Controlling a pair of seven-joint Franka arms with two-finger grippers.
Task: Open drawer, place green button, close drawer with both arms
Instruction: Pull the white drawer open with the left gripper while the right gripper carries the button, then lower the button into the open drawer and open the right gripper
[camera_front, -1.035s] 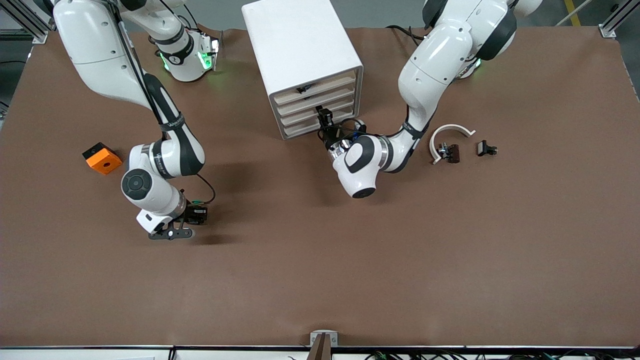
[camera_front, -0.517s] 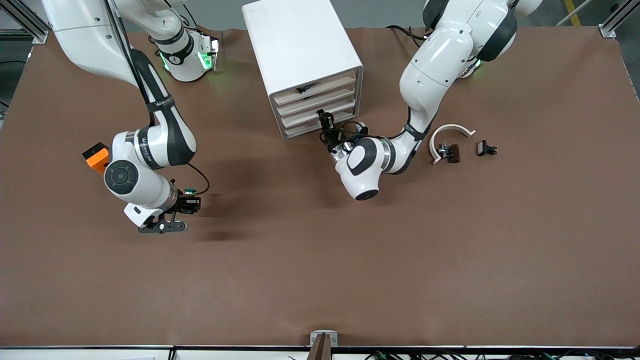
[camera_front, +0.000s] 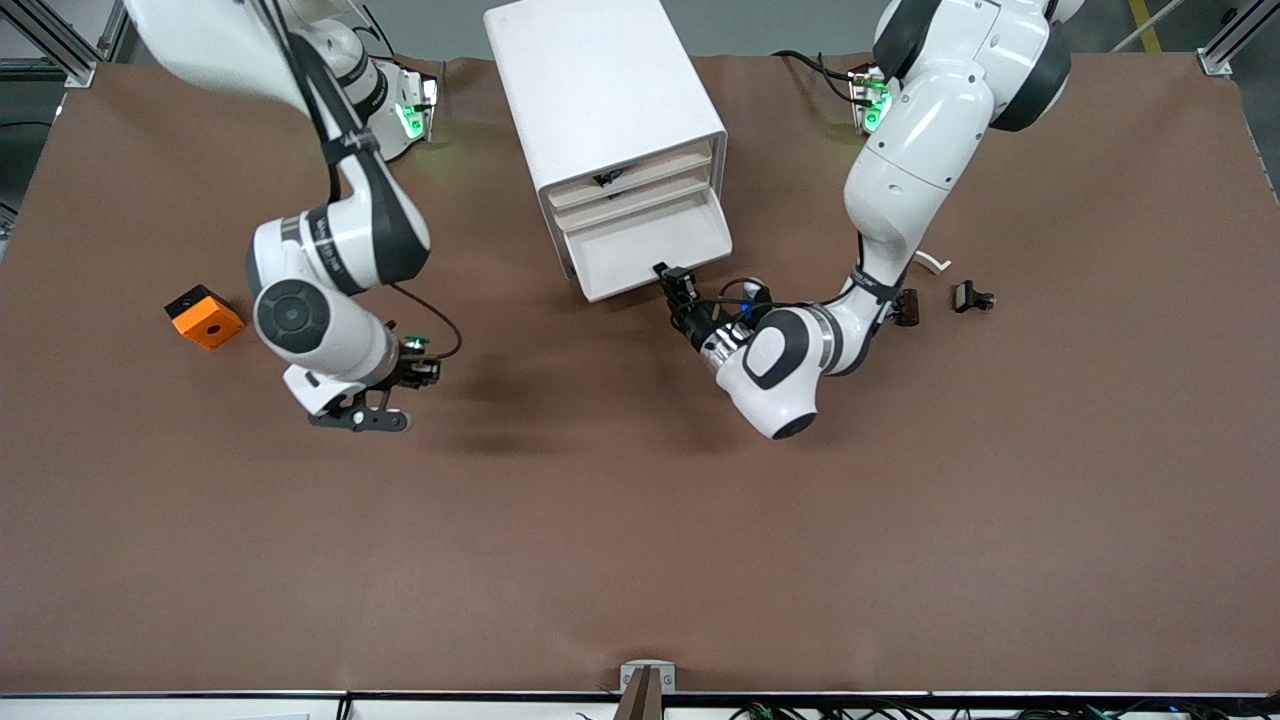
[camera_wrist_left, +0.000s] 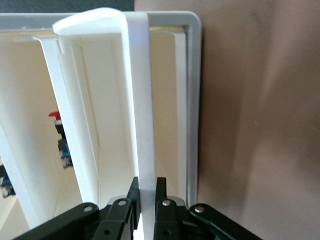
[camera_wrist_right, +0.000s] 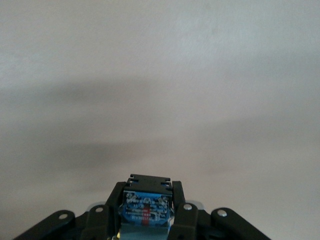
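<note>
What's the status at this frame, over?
Left gripper shut on the drawer front, drawer pulled out. Right gripper shut on the button, up over bare table. Nothing between button and drawer.

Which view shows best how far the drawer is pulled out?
The front view: the drawer juts from the cabinet, its tray exposed, with the left gripper shut on its front edge. The left wrist view shows that edge close up between the fingers. The right wrist view shows none of it.
</note>
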